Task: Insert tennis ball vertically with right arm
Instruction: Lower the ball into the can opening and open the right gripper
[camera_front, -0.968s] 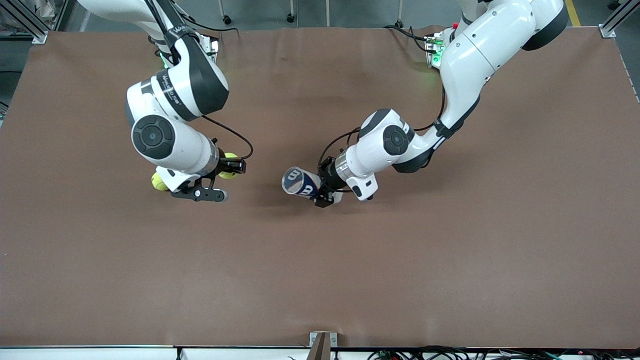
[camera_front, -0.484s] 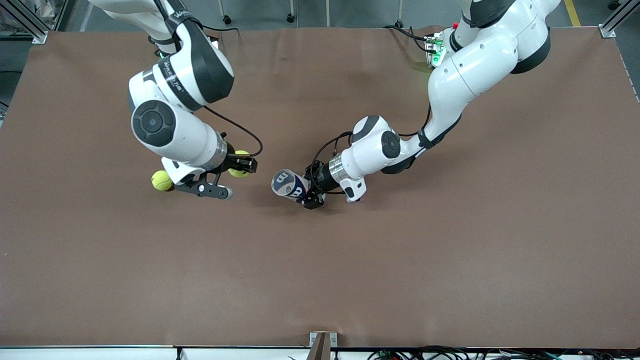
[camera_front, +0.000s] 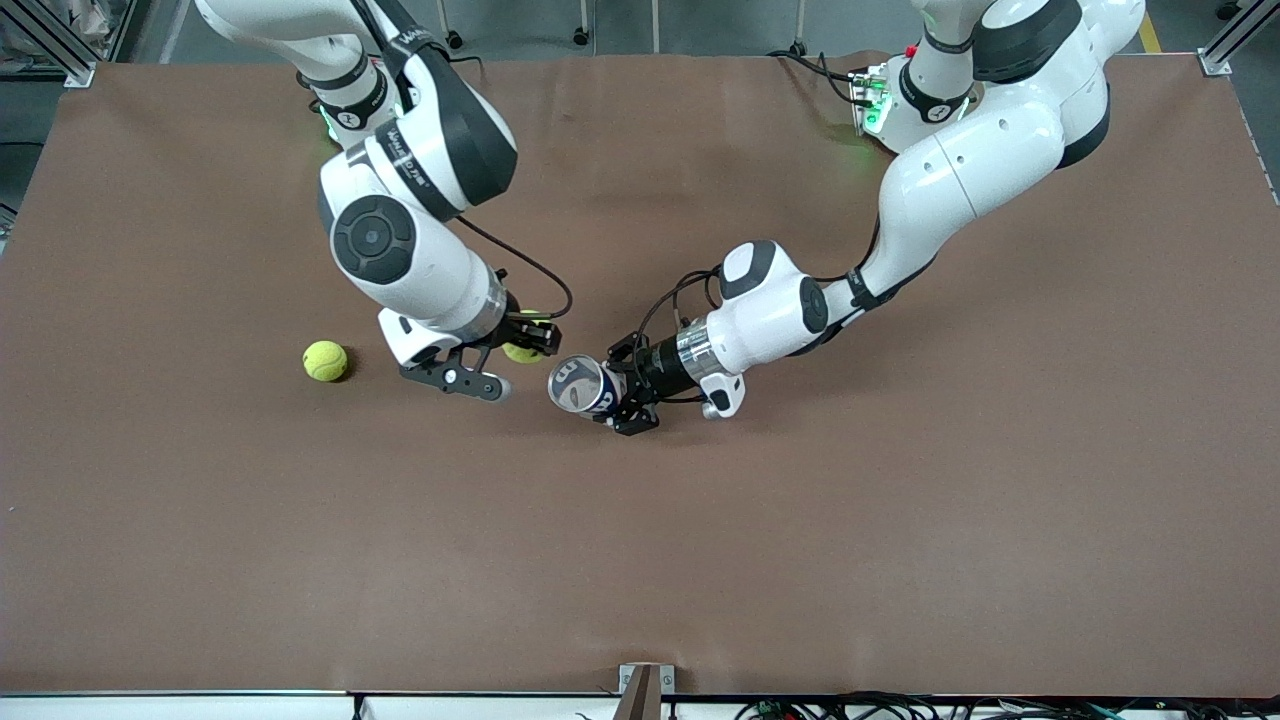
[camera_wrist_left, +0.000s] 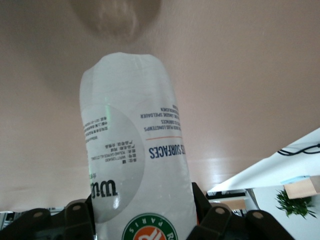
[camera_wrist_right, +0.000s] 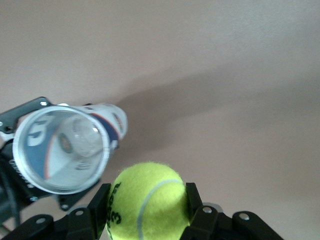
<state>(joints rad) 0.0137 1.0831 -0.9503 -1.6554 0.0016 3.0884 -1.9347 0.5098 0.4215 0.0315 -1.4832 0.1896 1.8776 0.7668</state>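
My right gripper (camera_front: 528, 343) is shut on a yellow tennis ball (camera_front: 522, 352), which sits between its fingers (camera_wrist_right: 95, 210) in the right wrist view (camera_wrist_right: 147, 200). My left gripper (camera_front: 617, 397) is shut on a clear ball tube (camera_front: 579, 384) with a white and blue label, held tilted above the table. Its open mouth (camera_wrist_right: 61, 148) faces up toward the front camera. The held ball hangs right beside that mouth, toward the right arm's end. In the left wrist view the tube (camera_wrist_left: 135, 145) runs away from my left gripper (camera_wrist_left: 144, 212).
A second yellow tennis ball (camera_front: 325, 361) lies loose on the brown table (camera_front: 900, 500), toward the right arm's end. A bracket (camera_front: 645, 690) sits at the table edge nearest the front camera.
The right gripper has carried its ball toward the tube, uncovering the loose ball on the table. The left gripper has shifted the tube slightly and turned its mouth further up.
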